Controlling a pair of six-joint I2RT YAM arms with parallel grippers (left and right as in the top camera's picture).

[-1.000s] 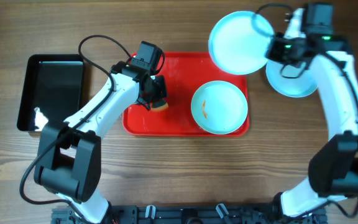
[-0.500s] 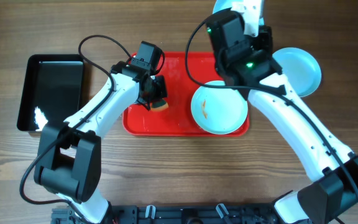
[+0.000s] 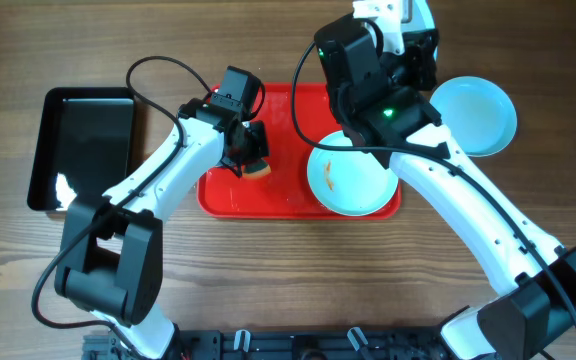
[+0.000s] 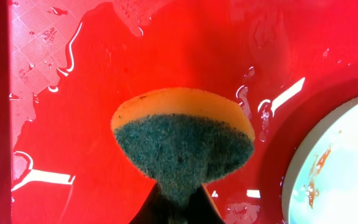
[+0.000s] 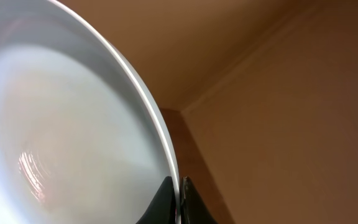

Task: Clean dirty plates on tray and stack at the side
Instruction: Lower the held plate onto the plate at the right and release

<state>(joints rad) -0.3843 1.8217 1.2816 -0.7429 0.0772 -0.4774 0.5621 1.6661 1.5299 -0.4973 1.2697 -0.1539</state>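
Wooden tabletop [image 3: 268,285] supports the wet red tray [image 3: 230,200], on which one smeared plate [image 3: 353,178] lies waiting to be wiped. A green-and-yellow sponge [image 4: 182,140] is squeezed tight in the left gripper [image 4: 178,202] just above the tray, presumably kept ready for that plate. A lifted plate [image 5: 55,124] is clamped by its rim in the right gripper [image 5: 178,190] and tilted, probably bound for the side plate [image 3: 480,115] lying beside the tray, where stacking is intended.
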